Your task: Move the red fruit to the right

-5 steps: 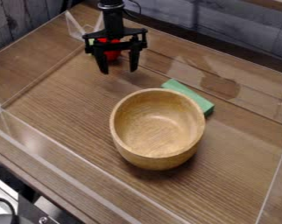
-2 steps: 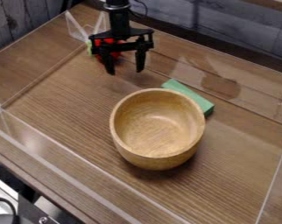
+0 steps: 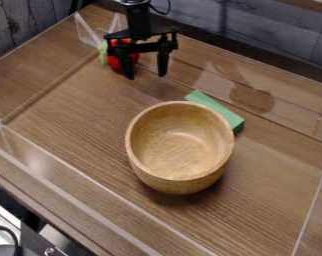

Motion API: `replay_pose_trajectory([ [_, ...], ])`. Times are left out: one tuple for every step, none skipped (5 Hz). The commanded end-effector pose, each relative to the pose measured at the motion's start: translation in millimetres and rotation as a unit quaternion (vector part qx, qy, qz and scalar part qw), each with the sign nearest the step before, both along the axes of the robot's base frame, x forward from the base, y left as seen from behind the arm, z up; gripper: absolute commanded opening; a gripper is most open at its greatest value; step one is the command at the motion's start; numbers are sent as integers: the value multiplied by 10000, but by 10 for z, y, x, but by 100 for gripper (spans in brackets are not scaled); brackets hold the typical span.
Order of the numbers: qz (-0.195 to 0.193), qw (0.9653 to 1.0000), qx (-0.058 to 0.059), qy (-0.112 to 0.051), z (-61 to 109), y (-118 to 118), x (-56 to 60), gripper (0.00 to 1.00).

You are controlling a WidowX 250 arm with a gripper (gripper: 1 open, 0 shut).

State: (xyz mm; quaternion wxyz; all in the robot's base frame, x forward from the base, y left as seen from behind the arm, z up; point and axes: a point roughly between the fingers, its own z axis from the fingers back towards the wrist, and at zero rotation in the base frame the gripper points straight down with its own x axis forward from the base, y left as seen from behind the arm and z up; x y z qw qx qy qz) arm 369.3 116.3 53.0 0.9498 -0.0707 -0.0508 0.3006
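One fruit [image 3: 114, 61], red, sits just left of the gripper [image 3: 142, 66], beside its left finger; the fingers stand apart, clamping nothing. No writing is legible.

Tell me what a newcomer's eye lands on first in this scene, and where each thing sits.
The big wooden bowl dominates the middle of the wooden table, apparently empty. Behind it to the right, a green sponge peeks out from beside its rim. At the back, the black gripper hangs with its fingers spread, and the small red fruit shows just at its left side; whether they touch cannot be told.
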Motion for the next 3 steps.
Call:
replay_pose_trajectory([
  [97, 9995, 125, -275, 155, 5, 44, 0],
  [202, 9994, 125, -269, 116, -65, 26, 0],
  [61, 9996, 92, -268, 85, -2, -46, 0],
])
